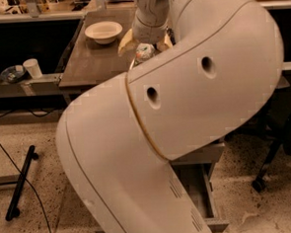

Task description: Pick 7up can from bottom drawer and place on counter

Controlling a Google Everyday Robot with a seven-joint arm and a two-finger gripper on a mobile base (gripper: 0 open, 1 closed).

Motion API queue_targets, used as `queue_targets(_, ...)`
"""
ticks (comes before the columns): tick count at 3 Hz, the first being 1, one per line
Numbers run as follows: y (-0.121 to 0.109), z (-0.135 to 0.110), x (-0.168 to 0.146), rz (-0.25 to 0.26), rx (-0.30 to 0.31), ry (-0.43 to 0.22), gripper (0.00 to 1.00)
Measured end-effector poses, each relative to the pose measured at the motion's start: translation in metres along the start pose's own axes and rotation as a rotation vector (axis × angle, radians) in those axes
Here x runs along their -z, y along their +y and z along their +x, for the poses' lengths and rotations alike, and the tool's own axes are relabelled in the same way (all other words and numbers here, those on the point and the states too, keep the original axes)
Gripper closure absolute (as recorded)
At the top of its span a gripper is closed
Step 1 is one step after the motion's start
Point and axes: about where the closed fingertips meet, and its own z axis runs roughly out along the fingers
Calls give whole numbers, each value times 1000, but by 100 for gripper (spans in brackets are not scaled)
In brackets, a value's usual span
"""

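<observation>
My gripper (146, 45) hangs from the white arm at the top centre, over the right part of the counter (90, 62). Its yellowish fingers (125, 42) stand on either side of the 7up can (144, 53), a pale can with green and red marks, and are wide open. The can's lower part is hidden behind my big white arm link (184, 96), so I cannot tell whether it touches the counter. The bottom drawer (211, 203) stands pulled open at the lower right, mostly hidden by the arm.
A white bowl (103, 31) sits on the counter's far left part. A low shelf (30, 85) at the left holds a white cup (32, 67) and a small dish (12, 73). A black bar (21, 183) and cable lie on the speckled floor.
</observation>
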Motion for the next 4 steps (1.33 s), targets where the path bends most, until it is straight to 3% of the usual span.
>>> queue_targets(1,0,0,0,0,0,0,0)
queue_targets(2,-1,6,21,113,-7,49,0)
queue_targets(3,13,14,66,393,-18,183,0)
queue_targets(4,26,17,101,496,-52,297,0)
